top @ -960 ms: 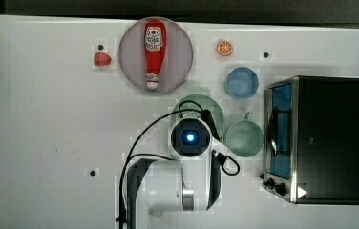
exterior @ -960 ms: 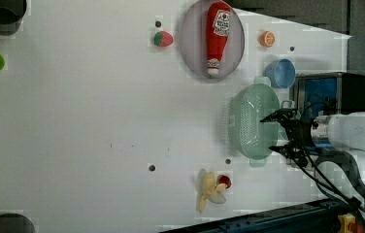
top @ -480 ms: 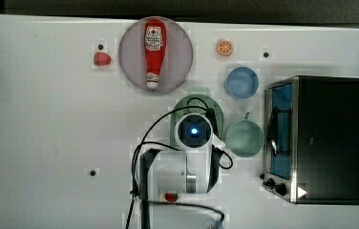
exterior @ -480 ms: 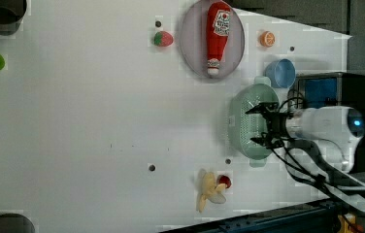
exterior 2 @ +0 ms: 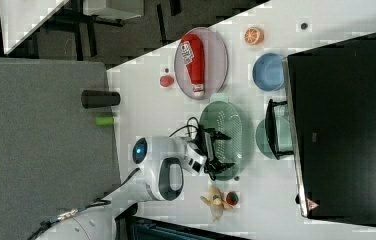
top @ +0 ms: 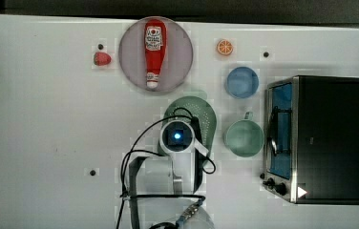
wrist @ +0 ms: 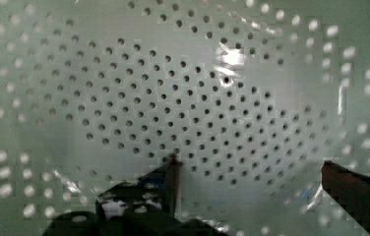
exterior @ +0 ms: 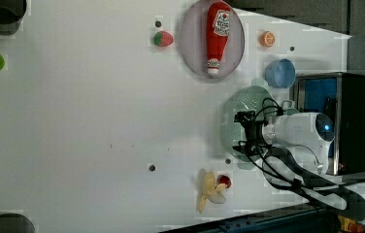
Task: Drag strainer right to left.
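Note:
The strainer [top: 205, 112] is a pale green round colander dotted with holes, standing right of the table's middle in the top view, between the ketchup plate and the green mug. My arm's wrist [top: 176, 137] covers part of it from above. My gripper [exterior: 242, 131] is open and reaches down into the strainer [exterior: 239, 103], its two dark fingers spread apart over the bowl. In the right view the gripper [exterior 2: 224, 151] sits over the nearer half of the strainer [exterior 2: 226, 117]. In the wrist view the holed bowl [wrist: 198, 98] is close up, with both fingertips [wrist: 173, 164] at its bottom.
A green mug [top: 244, 138] stands close to the strainer on the top view's right, with a black toaster oven [top: 321, 138] beyond it. A blue bowl [top: 242, 82], an orange slice [top: 224, 47], a plate with a ketchup bottle [top: 156, 55] and a strawberry [top: 102, 58] lie further up. A banana [exterior: 209, 189] lies near the table's edge.
My arm has moved over the strainer, leftward in the left view, and the open gripper has come down into the bowl. The strainer itself has slightly shifted.

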`<state>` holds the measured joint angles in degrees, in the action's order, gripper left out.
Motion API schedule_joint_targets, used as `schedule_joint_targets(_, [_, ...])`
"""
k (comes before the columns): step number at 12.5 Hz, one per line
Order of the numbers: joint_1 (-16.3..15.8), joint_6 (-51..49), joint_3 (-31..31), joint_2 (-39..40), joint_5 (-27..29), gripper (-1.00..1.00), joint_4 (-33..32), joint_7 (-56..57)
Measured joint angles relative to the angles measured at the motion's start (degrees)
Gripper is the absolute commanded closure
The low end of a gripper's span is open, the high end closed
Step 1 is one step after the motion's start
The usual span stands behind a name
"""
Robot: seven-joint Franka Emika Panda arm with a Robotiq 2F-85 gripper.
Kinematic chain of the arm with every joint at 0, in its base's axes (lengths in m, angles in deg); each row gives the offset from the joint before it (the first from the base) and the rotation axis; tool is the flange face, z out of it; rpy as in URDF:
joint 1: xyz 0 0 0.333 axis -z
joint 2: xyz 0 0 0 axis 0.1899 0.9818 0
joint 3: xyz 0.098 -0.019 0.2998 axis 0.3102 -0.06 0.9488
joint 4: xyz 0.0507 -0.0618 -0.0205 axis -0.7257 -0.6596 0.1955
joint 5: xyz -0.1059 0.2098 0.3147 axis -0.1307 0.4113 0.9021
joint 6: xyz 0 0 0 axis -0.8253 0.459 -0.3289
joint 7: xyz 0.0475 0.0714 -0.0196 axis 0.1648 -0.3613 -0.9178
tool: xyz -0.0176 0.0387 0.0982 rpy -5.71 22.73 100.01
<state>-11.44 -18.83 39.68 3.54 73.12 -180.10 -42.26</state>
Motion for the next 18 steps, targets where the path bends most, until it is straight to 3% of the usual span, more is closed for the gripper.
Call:
schedule_joint_targets(4, [-3.5,0.6,0.5,0.0,2.5,-1.0,0.8,-1.8])
schedule_joint_targets(12, [-9.4,2.4,3.7,0.4,4.1,-1.0,1.9,-17.9])
schedule_joint_targets(16, [-16.5,1.1,2.7,3.5,4.4,-1.0,6.7,-22.2])
schedule_joint_targets(18, [-18.2,1.3,3.7,4.4,5.2,-1.0,8.6,-22.7])
